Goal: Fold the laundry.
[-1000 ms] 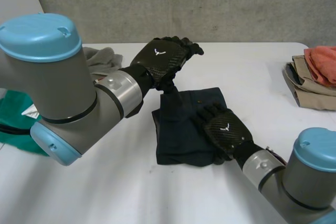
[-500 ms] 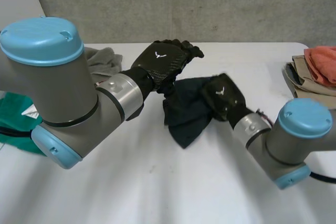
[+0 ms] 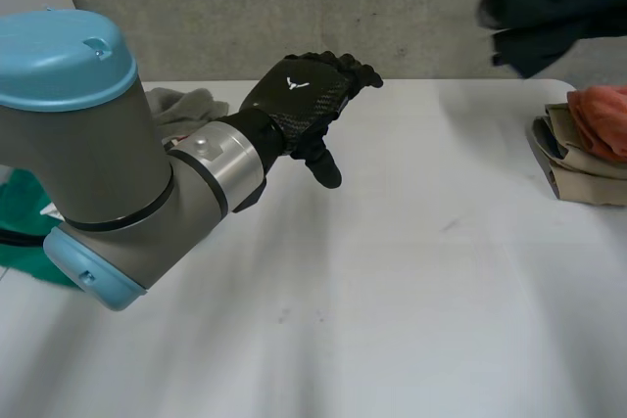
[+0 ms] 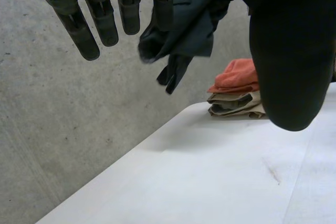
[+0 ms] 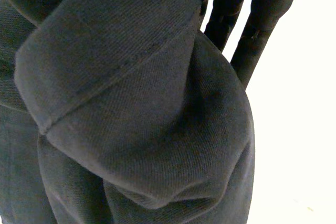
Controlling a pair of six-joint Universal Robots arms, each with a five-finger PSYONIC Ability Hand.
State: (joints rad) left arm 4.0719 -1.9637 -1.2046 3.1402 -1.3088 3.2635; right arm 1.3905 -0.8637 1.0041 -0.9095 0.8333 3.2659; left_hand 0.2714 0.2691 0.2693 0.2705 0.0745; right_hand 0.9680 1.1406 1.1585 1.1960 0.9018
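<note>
From the head view, my left hand (image 3: pixel 299 110) hovers over the white bench (image 3: pixel 411 281), its fingers loose and holding nothing. The dark cloth (image 3: pixel 554 2) is up in the air, above a folded stack (image 3: pixel 578 163) near the bench's right edge.

Along my left palm, my fingers (image 4: pixel 79 22) hang straight, and the dark cloth (image 4: pixel 186 30) dangles high over the stack (image 4: pixel 236 95).

Along my right palm, my right hand (image 5: pixel 226 11) holds the cloth (image 5: pixel 131 108), bunched against the palm, with fingers (image 5: pixel 252 38) running straight behind it.
</note>
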